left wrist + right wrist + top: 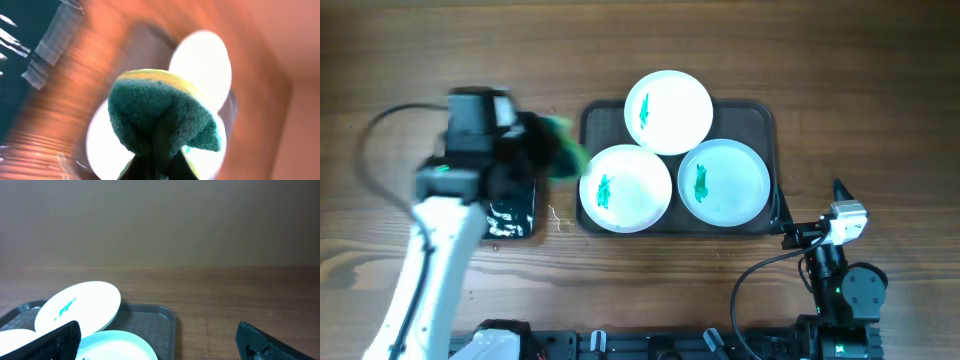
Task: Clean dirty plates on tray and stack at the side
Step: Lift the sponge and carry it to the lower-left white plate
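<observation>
While left jaws grip the green-yellow sponge [160,115] and right jaws gape, wiping could skid the propped round white plate [668,110].

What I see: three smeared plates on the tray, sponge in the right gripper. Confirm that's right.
Not quite: the sponge is in the left gripper, per the left wrist view. Three smeared plates on the tray is correct.

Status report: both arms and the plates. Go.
Left gripper shut on sponge, left of tray. Right gripper open, parked off tray's right corner. Three plates on tray, all smeared, none stacked. Nothing between sponge and plates.
</observation>
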`<state>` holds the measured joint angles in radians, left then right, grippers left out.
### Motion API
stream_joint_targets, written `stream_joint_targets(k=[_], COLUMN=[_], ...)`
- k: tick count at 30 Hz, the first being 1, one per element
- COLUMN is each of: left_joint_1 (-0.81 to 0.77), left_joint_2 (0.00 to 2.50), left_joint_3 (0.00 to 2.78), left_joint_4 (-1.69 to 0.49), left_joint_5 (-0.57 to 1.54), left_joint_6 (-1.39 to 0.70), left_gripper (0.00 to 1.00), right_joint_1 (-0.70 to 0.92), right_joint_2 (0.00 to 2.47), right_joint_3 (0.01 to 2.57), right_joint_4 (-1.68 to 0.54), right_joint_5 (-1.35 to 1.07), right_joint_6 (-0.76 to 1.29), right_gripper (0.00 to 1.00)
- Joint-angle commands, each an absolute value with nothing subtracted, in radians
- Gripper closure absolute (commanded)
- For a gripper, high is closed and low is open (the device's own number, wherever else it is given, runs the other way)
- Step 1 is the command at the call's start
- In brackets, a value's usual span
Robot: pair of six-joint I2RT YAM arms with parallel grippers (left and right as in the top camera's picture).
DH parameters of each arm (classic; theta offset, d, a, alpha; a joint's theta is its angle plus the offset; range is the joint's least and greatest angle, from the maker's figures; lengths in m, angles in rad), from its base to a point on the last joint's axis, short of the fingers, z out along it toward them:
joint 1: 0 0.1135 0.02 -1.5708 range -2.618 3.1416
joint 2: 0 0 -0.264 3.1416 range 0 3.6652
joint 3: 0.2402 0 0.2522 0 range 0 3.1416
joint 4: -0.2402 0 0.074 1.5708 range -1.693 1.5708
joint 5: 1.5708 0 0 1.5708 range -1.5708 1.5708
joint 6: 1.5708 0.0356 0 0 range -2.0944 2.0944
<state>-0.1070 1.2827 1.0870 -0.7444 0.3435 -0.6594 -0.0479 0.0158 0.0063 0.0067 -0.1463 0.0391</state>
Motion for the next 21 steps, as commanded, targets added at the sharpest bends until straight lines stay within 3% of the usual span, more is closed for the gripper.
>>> stream_joint_targets(k=[1, 4, 8, 15, 21], left_joint_1=[-0.366, -0.554, -0.686, -0.662, -0.596], left_joint_2=[1.389, 1.515, 1.678, 1.794, 1.793], left_joint_3=[1.096, 1.096, 1.096, 1.096, 1.097], left_joint_4=[-0.722, -0.66, -0.619, -0.513, -0.446], left_joint_5=[0.268, 0.08, -0.118, -0.122, -0.004], left_joint_6=[-0.797, -0.92, -1.058, -1.046, -0.887], left_gripper=[0.96, 0.96, 0.96, 0.96, 0.96], right_joint_1=[-0.054, -0.054, -0.054, -0.054, -0.054], right_joint_2=[0.01, 0.01, 0.01, 0.01, 0.01], right_joint_3=[0.006, 0.006, 0.006, 0.006, 0.006], right_joint_4=[0.009, 0.009, 0.009, 0.009, 0.009], right_joint_5=[-0.147, -0.147, -0.147, -0.147, -0.147], right_joint_6=[0.027, 0.027, 0.027, 0.027, 0.027], right_gripper=[0.0, 0.0, 0.0, 0.0, 0.0])
